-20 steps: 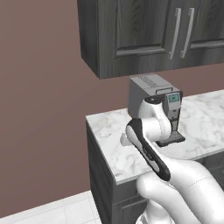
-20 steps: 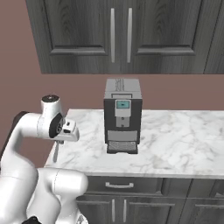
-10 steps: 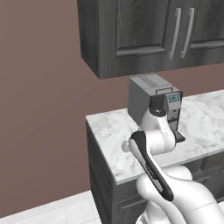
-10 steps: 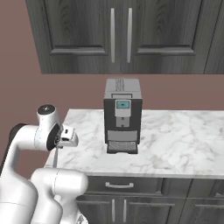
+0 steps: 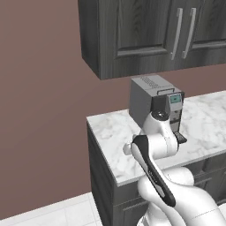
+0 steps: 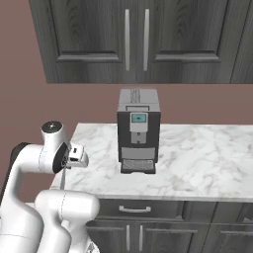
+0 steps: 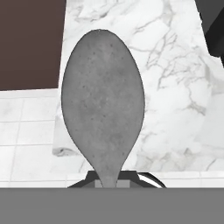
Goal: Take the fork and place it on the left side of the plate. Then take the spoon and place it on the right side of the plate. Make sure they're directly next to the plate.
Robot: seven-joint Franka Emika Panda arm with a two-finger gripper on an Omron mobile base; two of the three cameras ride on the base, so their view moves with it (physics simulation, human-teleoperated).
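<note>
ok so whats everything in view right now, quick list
spoon: one, all grey, held in the claw, bowl pointing out over the counter edge
coffee machine: one, dark grey with a small blue screen, standing on the counter by the wall
counter: one, white marble top over dark grey cabinets
upper cabinets: dark grey, silver handles, above the counter
wall: brown-red
floor: white tiles
arm: one, white with dark joints
claw: one, shut on the spoon

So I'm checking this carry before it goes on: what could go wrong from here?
The gripper pinches the spoon only at its thin neck, so the bowl could swing or slip out. It hangs near the counter edge, above the floor, so a drop might land there. The coffee machine stands nearby; a wide swing might clip it.
</note>
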